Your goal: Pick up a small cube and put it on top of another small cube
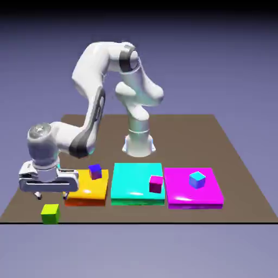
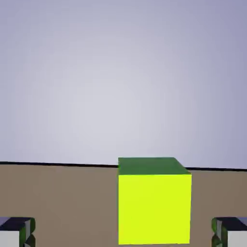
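Observation:
The small lime-green cube (image 1: pixel 50 213) rests on the brown table near its front edge, at the exterior view's left. My gripper (image 1: pixel 50 195) hangs just above it, open, fingers spread wide and holding nothing. In the hand view the lime-green cube (image 2: pixel 154 207) looms large between the two grey fingertips (image 2: pixel 19 232), closer to the right one, and neither touches it; my gripper (image 2: pixel 123 237) is centred slightly left of the cube. The small light blue cube (image 1: pixel 197 179), with its paler top, sits on the magenta pad (image 1: pixel 184 198) far to the exterior view's right.
A dark purple cube (image 1: pixel 95 171) stands on the orange pad (image 1: pixel 89 191) right beside my hand. A magenta cube (image 1: pixel 156 184) sits on the cyan pad (image 1: pixel 130 190) in the middle. The table's front edge (image 1: pixel 136 222) runs just past the green cube.

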### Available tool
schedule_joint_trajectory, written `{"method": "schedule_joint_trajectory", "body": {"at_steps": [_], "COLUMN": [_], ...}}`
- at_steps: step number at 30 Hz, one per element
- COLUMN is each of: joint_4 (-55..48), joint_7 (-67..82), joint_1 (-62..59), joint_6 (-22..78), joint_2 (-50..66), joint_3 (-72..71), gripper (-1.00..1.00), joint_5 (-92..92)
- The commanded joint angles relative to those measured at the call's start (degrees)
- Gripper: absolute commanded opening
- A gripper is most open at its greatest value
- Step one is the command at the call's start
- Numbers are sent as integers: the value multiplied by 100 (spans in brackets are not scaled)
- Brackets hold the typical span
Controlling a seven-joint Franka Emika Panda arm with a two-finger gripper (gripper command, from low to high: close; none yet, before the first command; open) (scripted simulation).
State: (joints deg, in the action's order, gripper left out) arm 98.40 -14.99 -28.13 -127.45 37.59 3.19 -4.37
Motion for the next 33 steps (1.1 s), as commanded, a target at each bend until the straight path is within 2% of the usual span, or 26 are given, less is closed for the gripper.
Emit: {"method": "schedule_joint_trajectory", "body": {"at_steps": [1,5,6,11,27,29,33], "joint_4": [0,26,26,160,3483,3587,3925], "joint_7": [0,-20,-20,-147,-3188,-3283,-3616], "joint_1": [0,-42,-42,152,3301,3400,3529], "joint_6": [0,-696,-696,5,103,106,-890], "joint_2": [0,669,669,-158,-3419,-3521,-2786], "joint_3": [0,5,5,-133,-2878,-2964,-2797], "gripper": [0,0,-100,-100,-100,-100,-100], "joint_5": [0,-9,-9,16,345,355,-107]}}
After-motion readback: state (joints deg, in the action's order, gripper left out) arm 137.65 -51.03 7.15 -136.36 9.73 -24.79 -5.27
